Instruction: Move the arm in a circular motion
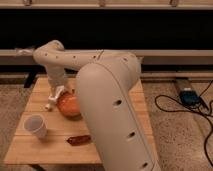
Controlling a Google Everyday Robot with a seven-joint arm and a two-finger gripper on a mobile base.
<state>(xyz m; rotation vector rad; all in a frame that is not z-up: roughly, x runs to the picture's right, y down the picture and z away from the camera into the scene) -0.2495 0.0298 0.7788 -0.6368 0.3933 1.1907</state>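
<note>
My cream-white arm [105,95] fills the middle of the camera view. It rises from the bottom right, bends at an elbow [47,54] at the upper left and drops down to the gripper [57,93]. The gripper hangs low over the left part of the wooden table [30,150], just left of an orange bowl [70,105] and above a white bottle [50,104] lying there.
A white paper cup [36,126] stands upright at the table's front left. A dark red snack bar [79,139] lies near the front edge. Black cables and a blue-grey box [187,96] are on the floor to the right. A dark wall runs behind.
</note>
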